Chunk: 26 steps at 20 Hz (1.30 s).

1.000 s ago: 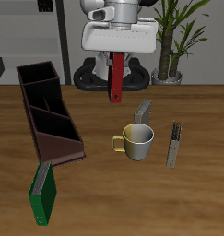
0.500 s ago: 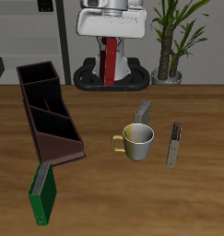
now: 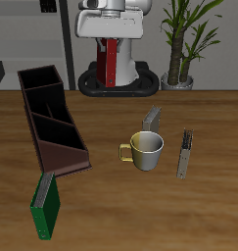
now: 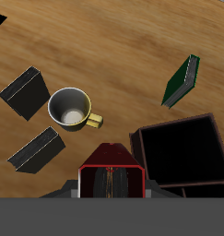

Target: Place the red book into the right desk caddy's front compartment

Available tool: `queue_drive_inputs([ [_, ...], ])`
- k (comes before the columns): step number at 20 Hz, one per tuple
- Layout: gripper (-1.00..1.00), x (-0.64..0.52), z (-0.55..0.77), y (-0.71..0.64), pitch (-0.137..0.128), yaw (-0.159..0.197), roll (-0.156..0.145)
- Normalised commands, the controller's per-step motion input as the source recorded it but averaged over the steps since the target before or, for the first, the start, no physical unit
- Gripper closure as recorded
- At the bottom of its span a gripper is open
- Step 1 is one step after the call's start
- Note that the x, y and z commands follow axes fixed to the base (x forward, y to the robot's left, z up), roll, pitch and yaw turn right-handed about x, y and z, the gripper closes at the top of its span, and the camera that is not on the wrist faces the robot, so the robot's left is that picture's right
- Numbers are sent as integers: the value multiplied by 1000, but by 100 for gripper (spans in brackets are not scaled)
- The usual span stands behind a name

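The gripper is pinching the red book and holding it high in the air, hanging straight down, near the back of the table. The right desk caddy is sitting below, beside a mug and a green book. No words can be read on anything.

White, boxy robot body with grey panels on a round black base.

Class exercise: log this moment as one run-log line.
pincer: shut on red book | book: raised, hanging | right desk caddy: front compartment empty
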Motion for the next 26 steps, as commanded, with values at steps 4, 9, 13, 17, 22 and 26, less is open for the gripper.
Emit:
queue_drive_inputs([
  [4,100,-361,-193,-305,13,55,-35],
  [9,100,-286,-154,-415,6,47,-81],
  [13,100,-368,-47,-259,-27,72,-52],
  [17,100,-234,-12,-163,-25,85,-25],
  [22,100,-129,-23,-168,-14,91,-21],
  [26,100,-40,-67,-241,-9,30,-29],
])
